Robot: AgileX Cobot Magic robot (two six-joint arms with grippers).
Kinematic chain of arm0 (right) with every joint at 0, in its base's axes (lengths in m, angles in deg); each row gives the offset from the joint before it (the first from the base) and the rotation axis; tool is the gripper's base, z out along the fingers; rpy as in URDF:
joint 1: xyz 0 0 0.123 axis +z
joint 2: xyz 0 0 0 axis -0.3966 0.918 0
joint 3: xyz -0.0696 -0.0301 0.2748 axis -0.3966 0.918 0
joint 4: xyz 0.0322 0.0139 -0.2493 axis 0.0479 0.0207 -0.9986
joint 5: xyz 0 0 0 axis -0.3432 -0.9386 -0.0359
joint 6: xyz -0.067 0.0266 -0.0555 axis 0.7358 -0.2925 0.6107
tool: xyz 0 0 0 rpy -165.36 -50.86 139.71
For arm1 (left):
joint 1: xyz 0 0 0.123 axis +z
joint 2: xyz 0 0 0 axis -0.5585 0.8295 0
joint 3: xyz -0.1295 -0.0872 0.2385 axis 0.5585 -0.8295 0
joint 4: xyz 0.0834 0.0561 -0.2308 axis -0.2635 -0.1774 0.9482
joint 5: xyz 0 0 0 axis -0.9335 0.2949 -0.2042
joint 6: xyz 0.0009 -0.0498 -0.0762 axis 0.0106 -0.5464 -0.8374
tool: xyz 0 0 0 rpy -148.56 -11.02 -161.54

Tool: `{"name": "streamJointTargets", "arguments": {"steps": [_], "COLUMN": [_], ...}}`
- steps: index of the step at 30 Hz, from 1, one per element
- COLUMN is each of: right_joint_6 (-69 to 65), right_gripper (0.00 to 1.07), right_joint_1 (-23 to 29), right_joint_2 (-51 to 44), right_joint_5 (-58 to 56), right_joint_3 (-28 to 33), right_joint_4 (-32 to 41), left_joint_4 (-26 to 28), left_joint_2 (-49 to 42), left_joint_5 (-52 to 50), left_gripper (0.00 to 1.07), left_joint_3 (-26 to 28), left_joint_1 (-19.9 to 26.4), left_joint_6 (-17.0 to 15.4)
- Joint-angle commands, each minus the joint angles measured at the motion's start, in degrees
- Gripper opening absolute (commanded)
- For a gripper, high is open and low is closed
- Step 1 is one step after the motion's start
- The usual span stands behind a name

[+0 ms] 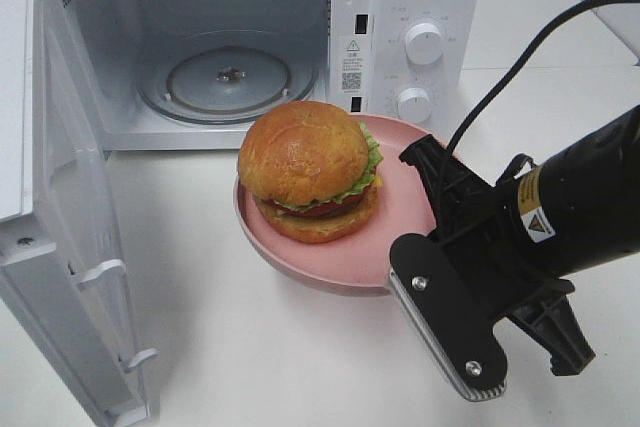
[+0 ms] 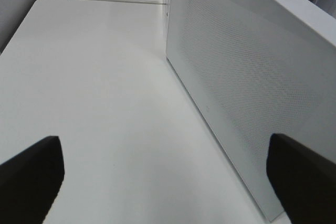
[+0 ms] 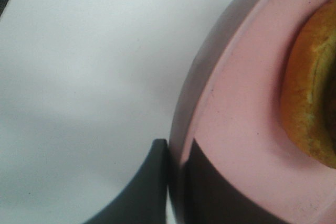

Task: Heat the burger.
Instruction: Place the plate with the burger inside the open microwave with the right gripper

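White tabletop (image 1: pixel 250 347) fronts the open microwave (image 1: pixel 400 7), where the right gripper (image 3: pixel 174 150) clamps the rim of the pink plate (image 1: pixel 400 197) so the burger (image 1: pixel 308 169) can enter unsquashed.

The microwave (image 1: pixel 420 7) has a smooth white casing with a slight sheen, plastic by the look. Inside it the turntable (image 1: pixel 228 77) is clear, glossy glass, and its door (image 2: pixel 236 77) carries a finely perforated white screen. In front of the microwave, the burger (image 1: pixel 305 162) has a glossy, lightly dimpled golden-brown bun. It sits on a plate (image 1: pixel 400 217) of smooth, matt pink plastic. The bench (image 1: pixel 250 347) is smooth white with a soft sheen. The right pincer (image 3: pixel 176 182) is matt black.
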Motion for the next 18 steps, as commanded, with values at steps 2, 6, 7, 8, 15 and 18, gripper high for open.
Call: {"name": "streamJointTargets", "arguments": {"steps": [2, 6, 7, 8, 15, 18], "right_joint_6": [0.63, 0.63, 0.63, 0.63, -0.40, -0.69], "right_gripper": [0.00, 0.00, 0.00, 0.00, 0.00, 0.00], "right_joint_1": [-0.11, -0.11, -0.11, -0.11, -0.11, -0.11], "right_joint_2": [-0.52, -0.52, -0.52, -0.52, 4.70, 6.93], "right_joint_5": [5.04, 5.96, 6.88, 6.88, 7.56, 7.56], "right_joint_3": [-0.46, -0.46, -0.46, -0.46, -4.35, -6.59], "right_joint_4": [0.00, 0.00, 0.06, 0.06, 0.46, 0.46], "left_joint_4": [0.29, 0.29, 0.29, 0.29, 0.29, 0.29], "left_joint_2": [-1.15, -1.15, -1.15, -1.15, -1.15, -1.15], "left_joint_5": [-0.17, -0.17, -0.17, -0.17, -0.17, -0.17], "left_gripper": [0.98, 0.98, 0.98, 0.98, 0.98, 0.98], "left_joint_3": [-0.11, -0.11, -0.11, -0.11, -0.11, -0.11], "left_joint_1": [0.11, 0.11, 0.11, 0.11, 0.11, 0.11], "left_joint_6": [0.00, 0.00, 0.00, 0.00, 0.00, 0.00]}}
